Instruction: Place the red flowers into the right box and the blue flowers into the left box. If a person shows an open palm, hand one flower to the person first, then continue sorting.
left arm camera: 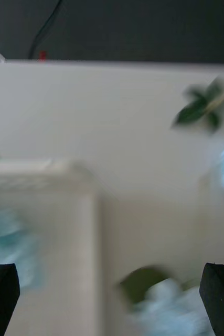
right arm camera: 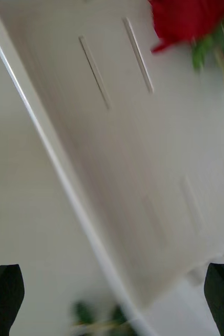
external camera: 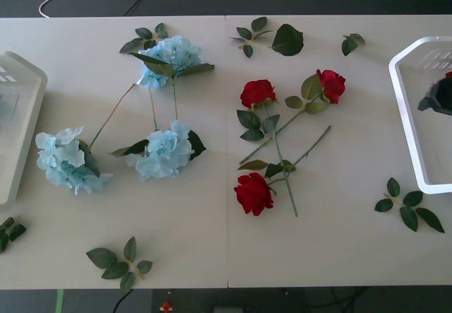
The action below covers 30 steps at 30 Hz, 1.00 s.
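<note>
Nearest you, at the near edge of the counter (external camera: 212, 256), lies a loose leaf sprig (external camera: 120, 262), with another small sprig (external camera: 408, 207) off to the right, just beside the right box (external camera: 404, 115).

Your right gripper (right arm camera: 112, 299) hangs over the near rim of the right box, angled down at its slotted bottom; its black fingers (right arm camera: 4, 296) stand wide apart at the two corners of the wrist view, released, with nothing between them. One red rose (right arm camera: 190, 21) lies inside that box, and in the front view you see it as a touch of red behind your dark gripper tip at the box's far right (external camera: 439, 97).

Your left gripper (left arm camera: 112, 299) hovers over the corner of the left box (left arm camera: 85, 178), above counter and rim together. Its fingers (left arm camera: 1, 296) are likewise spread and released, holding nothing. A blurred pale blue mass (left arm camera: 9, 252) lies inside that box, and another blue flower (left arm camera: 169, 310) lies on the counter just outside it.

On the counter you have three blue flowers: one at the left near the left box (external camera: 65, 159), one in the middle (external camera: 164, 152), and one farther back (external camera: 169, 57), their stems lying apart. Three red flowers lie right of centre: one nearest you (external camera: 253, 193), one behind it (external camera: 257, 92), and one further right (external camera: 332, 84), their stems crossing between them. More leaf sprigs (external camera: 275, 37) lie along the far side.
</note>
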### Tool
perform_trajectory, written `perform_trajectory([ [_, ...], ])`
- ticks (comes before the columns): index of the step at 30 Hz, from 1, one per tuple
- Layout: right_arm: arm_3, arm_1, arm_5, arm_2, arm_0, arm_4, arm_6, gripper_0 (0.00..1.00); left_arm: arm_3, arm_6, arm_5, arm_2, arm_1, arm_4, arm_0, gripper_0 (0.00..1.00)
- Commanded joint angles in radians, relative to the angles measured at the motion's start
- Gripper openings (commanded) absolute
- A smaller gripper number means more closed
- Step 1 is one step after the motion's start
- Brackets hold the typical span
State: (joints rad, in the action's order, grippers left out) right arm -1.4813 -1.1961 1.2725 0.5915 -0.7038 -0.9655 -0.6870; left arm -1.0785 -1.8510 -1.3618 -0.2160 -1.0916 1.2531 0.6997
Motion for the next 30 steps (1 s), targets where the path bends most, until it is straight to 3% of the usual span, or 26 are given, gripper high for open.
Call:
perform_trajectory([
  [1, -0.05, 0.07, 0.047, -0.038, -0.02, 0.042, 0.158, 1.0, -0.034, 0.391, 0.015, 0.099, 0.047, 0.019, 0.141, 1.0],
  [12, 0.001, 0.294, 0.045, -0.036, -0.086, 0.174, 0.354, 1.0, -0.144, 1.242, 0.098, 0.438, 0.142, -0.195, 0.291, 1.0],
  [17, 0.067, 0.382, 0.004, -0.036, -0.131, 0.2, 0.399, 1.0, -0.218, 1.613, 0.09, 0.475, 0.199, -0.279, 0.294, 1.0],
  [19, 0.101, 0.412, -0.005, -0.036, -0.152, 0.206, 0.399, 1.0, -0.247, 1.767, 0.062, 0.475, 0.225, -0.339, 0.293, 1.0],
  [25, 0.219, 0.506, -0.039, -0.012, -0.215, 0.248, 0.391, 1.0, -0.373, 2.293, -0.191, 0.477, 0.272, -0.521, 0.264, 1.0],
  [30, 0.332, 0.578, -0.068, 0.011, -0.26, 0.277, 0.389, 1.0, -0.492, 2.56, -0.367, 0.477, 0.272, -0.561, 0.146, 1.0],
])
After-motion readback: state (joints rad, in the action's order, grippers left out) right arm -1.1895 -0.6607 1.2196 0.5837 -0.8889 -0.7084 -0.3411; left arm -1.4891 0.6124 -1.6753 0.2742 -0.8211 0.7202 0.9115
